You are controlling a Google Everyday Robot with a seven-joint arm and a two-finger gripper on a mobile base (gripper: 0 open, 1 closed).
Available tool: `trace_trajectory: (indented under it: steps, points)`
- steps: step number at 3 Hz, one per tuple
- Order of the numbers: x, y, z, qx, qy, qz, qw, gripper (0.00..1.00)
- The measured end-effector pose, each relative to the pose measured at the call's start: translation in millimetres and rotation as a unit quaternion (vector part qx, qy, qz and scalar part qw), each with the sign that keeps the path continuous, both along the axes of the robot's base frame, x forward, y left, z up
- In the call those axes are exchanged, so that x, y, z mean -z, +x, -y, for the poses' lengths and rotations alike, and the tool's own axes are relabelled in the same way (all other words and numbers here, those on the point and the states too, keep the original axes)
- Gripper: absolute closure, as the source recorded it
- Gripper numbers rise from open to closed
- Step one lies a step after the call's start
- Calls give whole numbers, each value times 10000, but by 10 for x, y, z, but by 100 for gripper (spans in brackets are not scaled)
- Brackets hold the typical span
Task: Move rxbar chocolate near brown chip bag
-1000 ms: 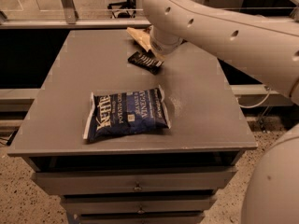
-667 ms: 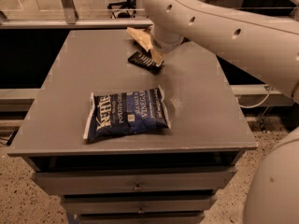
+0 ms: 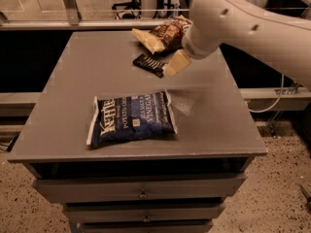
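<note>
The rxbar chocolate (image 3: 148, 64), a small dark flat bar with faint white lettering, lies on the grey table (image 3: 87, 81) toward the back centre. Just behind it lies the brown chip bag (image 3: 163, 34), reddish-brown in the middle with a pale tan end toward the left. Bar and bag are a short gap apart. My gripper (image 3: 175, 64) hangs low over the table at the bar's right end, under the big white arm (image 3: 243, 28). The arm hides the bag's right part.
A dark blue Kettle chip bag (image 3: 131, 119) lies in the front middle of the table. Drawers (image 3: 141, 193) sit under the tabletop. A rail and glass partition (image 3: 97, 23) run behind the table's back edge.
The arm has shifted to the right and uncovered more of the brown chip bag. The bar lies in the same place on the table. The blue bag has not moved.
</note>
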State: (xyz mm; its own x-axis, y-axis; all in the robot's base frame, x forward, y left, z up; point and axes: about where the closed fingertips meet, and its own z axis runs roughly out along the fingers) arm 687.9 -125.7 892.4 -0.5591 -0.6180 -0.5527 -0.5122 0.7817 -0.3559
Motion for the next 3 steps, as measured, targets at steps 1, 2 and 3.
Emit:
trace_trajectory:
  steps: [1,2,3]
  points:
    - [-163,-409,380,-191,503,502,9973,0]
    - [-202,-522,593,-299,991,1039,9892,0]
    - [-384,-540,501,-444,1367,1547,9774,0]
